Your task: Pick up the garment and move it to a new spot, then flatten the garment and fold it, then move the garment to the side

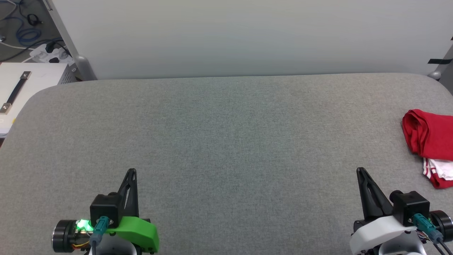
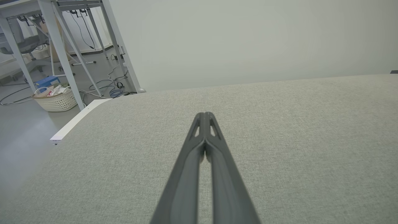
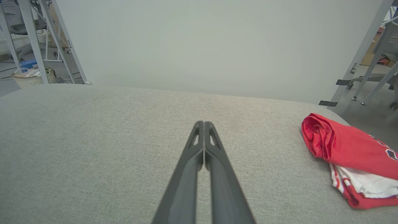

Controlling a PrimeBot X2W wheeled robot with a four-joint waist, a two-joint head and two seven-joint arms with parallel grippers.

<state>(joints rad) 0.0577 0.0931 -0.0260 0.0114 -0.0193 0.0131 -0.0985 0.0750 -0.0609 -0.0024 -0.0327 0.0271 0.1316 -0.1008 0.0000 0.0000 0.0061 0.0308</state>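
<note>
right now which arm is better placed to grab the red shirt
Right. The garment lies folded at the right edge of the table, near the right gripper; the left gripper sits far to its left. Both are shut.

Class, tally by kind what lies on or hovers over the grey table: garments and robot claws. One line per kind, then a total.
garment: 1
claws, left claw and right claw, both shut: 2
total: 3

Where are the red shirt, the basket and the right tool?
red shirt [image 3: 351, 146]: right wrist view, on its red top layer.
basket [image 2: 57, 102]: left wrist view, on its woven wall.
right tool [image 3: 203, 123]: right wrist view, between its shut fingertips.
</note>
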